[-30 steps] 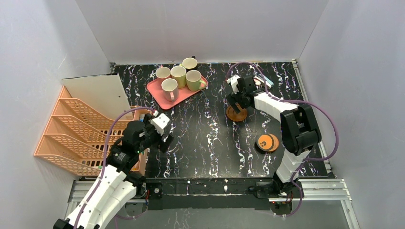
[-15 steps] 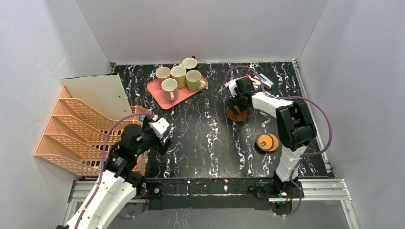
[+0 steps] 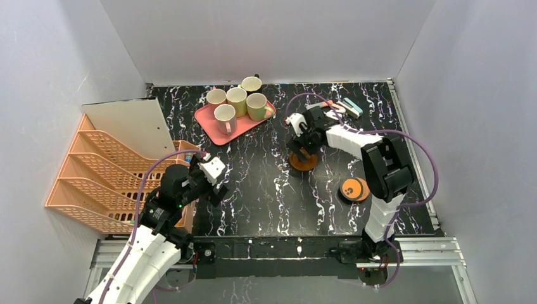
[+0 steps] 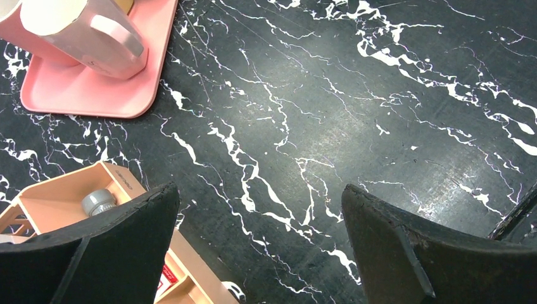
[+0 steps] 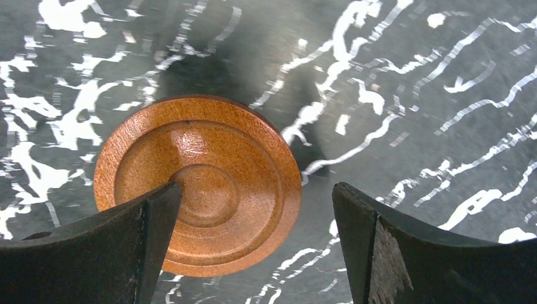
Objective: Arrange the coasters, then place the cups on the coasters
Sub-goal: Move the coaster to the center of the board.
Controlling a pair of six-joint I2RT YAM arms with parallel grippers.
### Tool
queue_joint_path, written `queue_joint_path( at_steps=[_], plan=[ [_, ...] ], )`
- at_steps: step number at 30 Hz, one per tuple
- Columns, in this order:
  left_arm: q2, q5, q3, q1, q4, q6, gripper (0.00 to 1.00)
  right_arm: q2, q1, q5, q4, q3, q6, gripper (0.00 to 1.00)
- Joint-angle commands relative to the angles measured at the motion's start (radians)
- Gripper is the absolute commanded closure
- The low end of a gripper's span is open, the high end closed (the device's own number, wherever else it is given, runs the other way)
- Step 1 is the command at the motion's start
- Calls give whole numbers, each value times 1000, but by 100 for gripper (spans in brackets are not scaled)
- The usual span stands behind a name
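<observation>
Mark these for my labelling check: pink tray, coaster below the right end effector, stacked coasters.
pink tray [image 3: 204, 118], top external view, bare left rim.
coaster [image 5: 209, 189], right wrist view, central recess.
stacked coasters [image 3: 352, 189], top external view, top disc.

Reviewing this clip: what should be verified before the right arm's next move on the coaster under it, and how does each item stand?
1. Jaws of the right gripper open: ok.
2. Single coaster lying flat on the table: ok.
3. That coaster centred between the jaws: not ok, it sits off to one side.
4. Jaws touching it: cannot tell.
5. The coaster stack spread out: not ok.
6. The cups upright: ok.
</observation>
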Motion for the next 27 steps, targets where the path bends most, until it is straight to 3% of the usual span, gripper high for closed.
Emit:
queue_joint_path(
  at_steps=[1, 10, 27],
  plan=[
    [0, 26, -7, 9, -18, 13, 2, 24, 68, -46, -32, 19, -16, 1],
    [-3, 21, -5, 13, -19, 11, 2, 15, 174, -97, 12, 0, 7, 1],
    [-7, 35, -7, 16, -22, 19, 2, 63, 405, -36, 7, 17, -18, 1]
  ],
)
